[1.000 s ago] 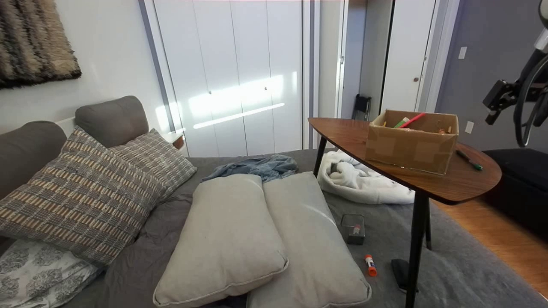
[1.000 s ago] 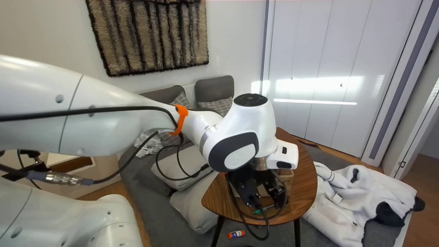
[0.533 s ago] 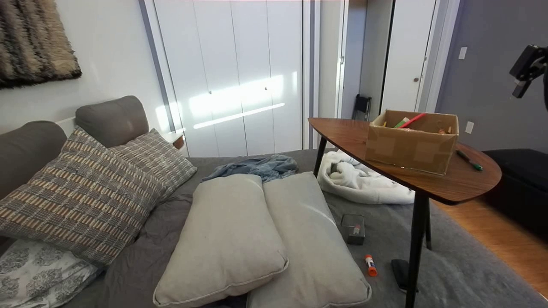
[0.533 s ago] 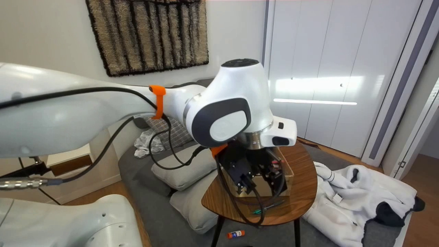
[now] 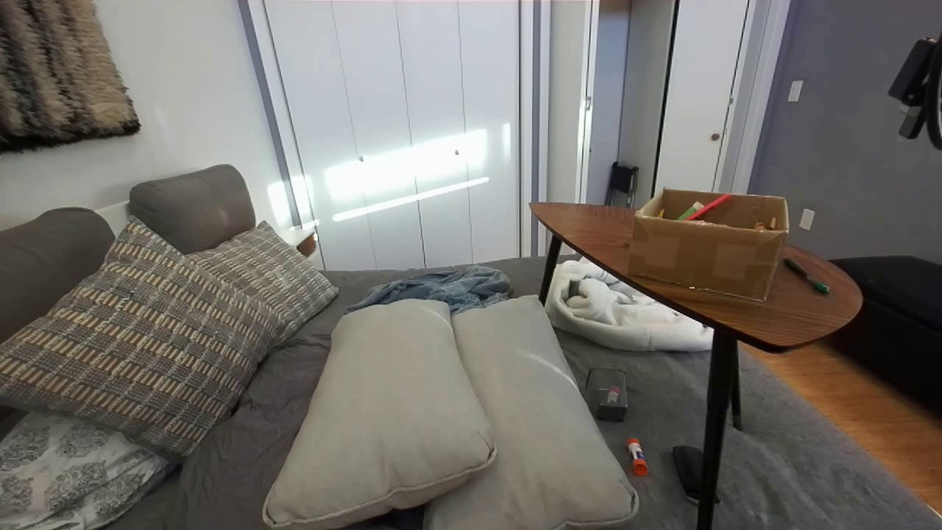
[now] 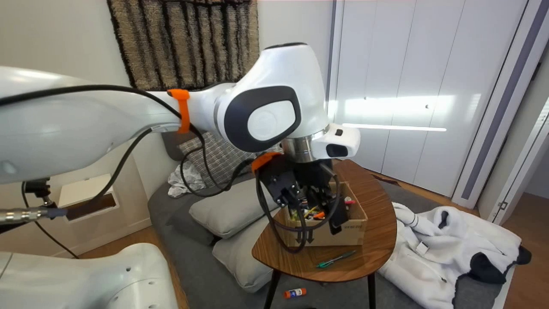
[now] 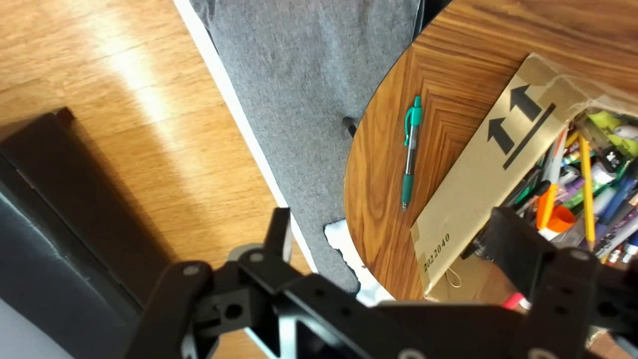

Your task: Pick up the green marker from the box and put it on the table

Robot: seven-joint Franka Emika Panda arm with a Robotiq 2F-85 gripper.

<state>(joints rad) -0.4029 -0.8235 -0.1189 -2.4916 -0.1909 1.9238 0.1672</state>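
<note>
The box (image 5: 703, 254) is brown open cardboard, full of pens and markers, standing on the brown wooden table (image 5: 589, 230). A green-and-white stick (image 5: 690, 211) and a red one lean out of it. A green pen with a clear barrel (image 7: 410, 149) lies flat on the table beside the box; it shows in both exterior views (image 5: 807, 276) (image 6: 336, 259). My gripper (image 7: 394, 217) is open and empty, raised above the table. In the wrist view one finger is over the box's edge and the other is out past the table's rim. In an exterior view the gripper (image 6: 311, 212) hides part of the box.
A glue stick (image 6: 295, 293) and a small dark container (image 5: 607, 394) lie on the grey bed below the table. Pillows (image 5: 397, 412) and a white fleece (image 6: 450, 253) are nearby. A dark bench (image 7: 60, 224) stands on the wooden floor. A loose cable loop (image 6: 296, 249) hangs by the gripper.
The arm and gripper have risen and drawn back from the table, uncovering the green pen and the box contents. The green pen and the box have stayed in place.
</note>
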